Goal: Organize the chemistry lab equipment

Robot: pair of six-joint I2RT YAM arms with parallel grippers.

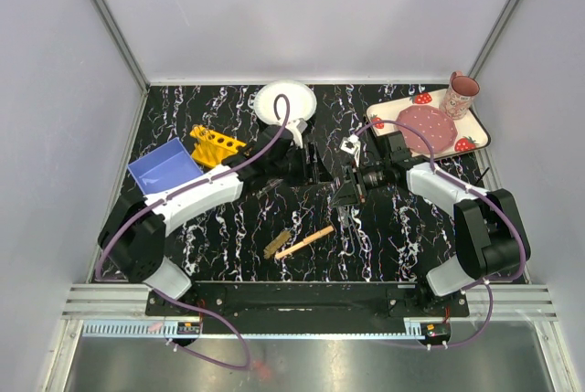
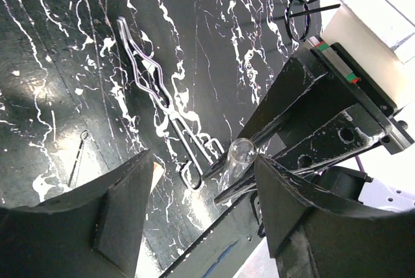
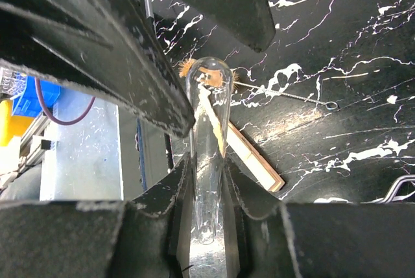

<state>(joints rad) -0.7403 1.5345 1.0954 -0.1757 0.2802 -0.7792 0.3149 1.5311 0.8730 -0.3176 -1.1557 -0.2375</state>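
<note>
Early: right tool (image 3: pixel 207 168) clamped on slender clear tube (image 3: pixel 209 96), left tool (image 2: pixel 202 161) apart around it; short brown brush (image 1: pixel 275 245), pale wooden stick (image 1: pixel 306 242) lie loose.

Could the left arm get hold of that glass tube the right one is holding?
Probably yes. The rounded end of the test tube sticks out free beyond the right gripper. The left gripper is closing with a finger on either side of it, and nothing else lies between.
</note>
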